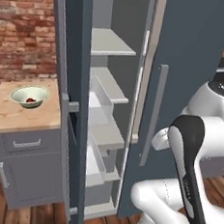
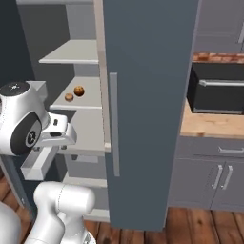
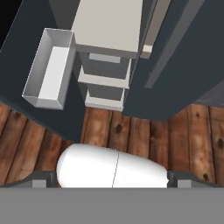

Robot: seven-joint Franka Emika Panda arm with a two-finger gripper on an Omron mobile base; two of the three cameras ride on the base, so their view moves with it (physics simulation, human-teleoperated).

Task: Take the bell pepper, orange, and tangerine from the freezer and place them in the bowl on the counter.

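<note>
The freezer (image 1: pixel 75 57) stands open, showing pale grey shelves and translucent bins (image 1: pixel 102 103). Two round orange-brown fruits lie on a middle shelf: the larger, the orange (image 2: pixel 79 90), and beside it the smaller, the tangerine (image 2: pixel 69 97). On the counter (image 1: pixel 16 119) to the left, the pale bowl (image 1: pixel 19 91) holds the small red bell pepper (image 1: pixel 31 100). My gripper (image 3: pixel 112 179) is open, holds nothing and points down at the floor in front of the freezer. In the hand view it is short of the shelves, with a bin on the open door to its upper left.
The closed right door (image 2: pixel 147 95) with its long handle (image 2: pixel 113 124) stands beside the opening. Right of it is a counter with a black microwave (image 2: pixel 217 90) over grey cabinets (image 2: pixel 209 176). Wooden floor (image 3: pixel 144 135) lies below. My own arm crowds the front of the freezer.
</note>
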